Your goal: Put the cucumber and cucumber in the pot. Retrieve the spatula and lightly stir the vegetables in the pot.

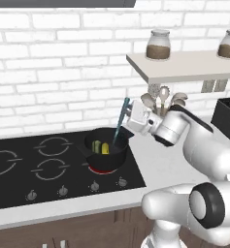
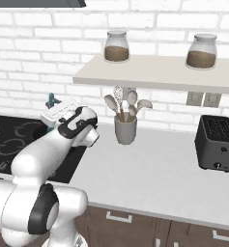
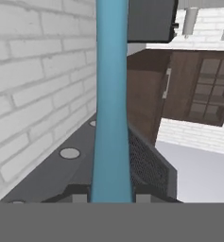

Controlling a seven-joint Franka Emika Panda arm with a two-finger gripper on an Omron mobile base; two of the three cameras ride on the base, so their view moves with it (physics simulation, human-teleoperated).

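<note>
Robot arm dips a blue spatula into the pot on the hob, vegetables already inside.

The gripper (image 1: 127, 116) has its two fingers closed on the handle of the single light-blue spatula (image 1: 120, 125), held steeply so the head reaches down inside the pot (image 1: 106, 151), apparently the angle needed to stir without tipping the low walls. The one black pot sits on the front right burner of the cooktop (image 1: 48, 167), which glows red beneath it. Two vegetables (image 1: 101, 147) lie side by side in the pot, one darker green, one yellow-green, just beside the spatula's lower end. To the right of the pot, a grey utensil holder (image 2: 125, 129) keeps several spoons; two jars (image 2: 117, 46) stand on the shelf above.
</note>
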